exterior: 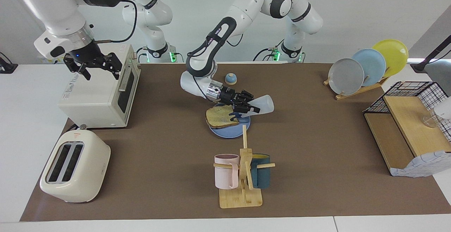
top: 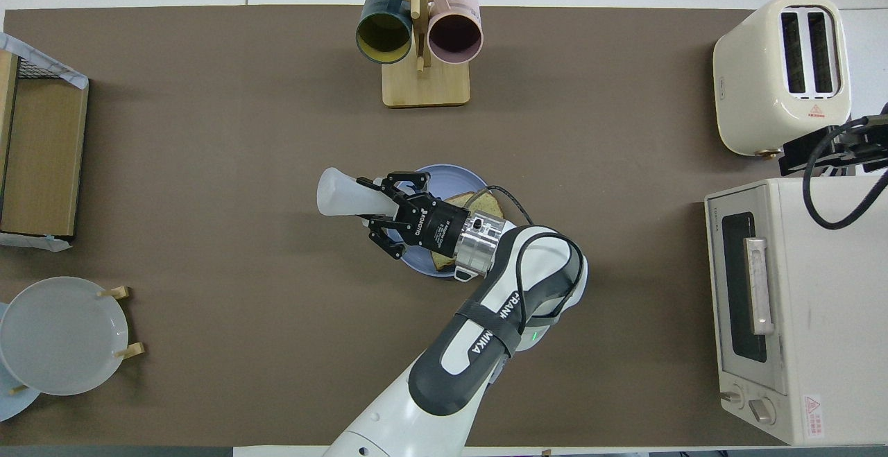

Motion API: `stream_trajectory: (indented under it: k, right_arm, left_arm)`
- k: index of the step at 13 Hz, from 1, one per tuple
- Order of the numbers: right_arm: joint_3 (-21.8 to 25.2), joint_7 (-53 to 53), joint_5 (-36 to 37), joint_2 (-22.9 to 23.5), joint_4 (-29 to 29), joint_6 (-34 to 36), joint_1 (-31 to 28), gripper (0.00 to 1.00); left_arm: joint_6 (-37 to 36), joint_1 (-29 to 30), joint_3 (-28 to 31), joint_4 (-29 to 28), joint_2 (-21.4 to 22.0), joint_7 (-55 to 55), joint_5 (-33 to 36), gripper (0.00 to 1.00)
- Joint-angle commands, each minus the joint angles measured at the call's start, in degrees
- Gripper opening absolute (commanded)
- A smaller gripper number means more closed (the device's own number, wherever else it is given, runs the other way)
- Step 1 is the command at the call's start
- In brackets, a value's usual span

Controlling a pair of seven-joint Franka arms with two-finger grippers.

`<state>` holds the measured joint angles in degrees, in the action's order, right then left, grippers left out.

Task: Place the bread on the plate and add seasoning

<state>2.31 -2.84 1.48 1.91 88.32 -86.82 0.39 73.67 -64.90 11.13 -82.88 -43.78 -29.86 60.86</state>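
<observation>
The bread point(exterior: 220, 116) lies on the blue plate point(exterior: 230, 132) at the middle of the table. My left gripper point(exterior: 251, 103) hangs just above the plate and is shut on the seasoning point(exterior: 266, 103). That whitish bottle is tipped over, its base toward the left arm's end of the table and its dark cap end low over the plate beside the bread. In the overhead view the left gripper point(top: 375, 202) and the seasoning point(top: 340, 195) cover part of the plate point(top: 444, 171), and the arm hides much of the bread point(top: 480, 202). My right gripper point(exterior: 93, 65) waits open over the toaster oven point(exterior: 102, 91).
A small blue-domed bell point(exterior: 230, 79) stands nearer to the robots than the plate. A mug rack point(exterior: 243, 175) with two mugs stands farther out. A toaster point(exterior: 75, 167) sits beside the oven. A plate rack point(exterior: 366, 66) and a wire basket shelf point(exterior: 408, 126) fill the left arm's end.
</observation>
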Motion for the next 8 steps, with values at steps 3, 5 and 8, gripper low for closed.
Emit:
stream_trajectory:
  k: [3, 5, 8]
  right_arm:
    - [-0.4, -1.2, 0.0, -1.2, 1.4, -0.5, -0.7, 1.00]
    - [-0.4, -1.2, 0.0, -1.2, 1.4, -0.5, -0.7, 1.00]
    - [-0.4, -1.2, 0.0, -1.2, 1.4, -0.5, -0.7, 1.00]
  left_arm:
    - [-1.1, -5.6, 0.0, -0.3, 0.5, 1.0, -1.4, 0.00]
    - [-2.3, -7.0, 0.2, 0.0, 0.6, 1.1, -2.7, 0.00]
    - [-0.4, -4.6, 0.2, -0.2, 0.4, 1.2, -2.1, 0.00]
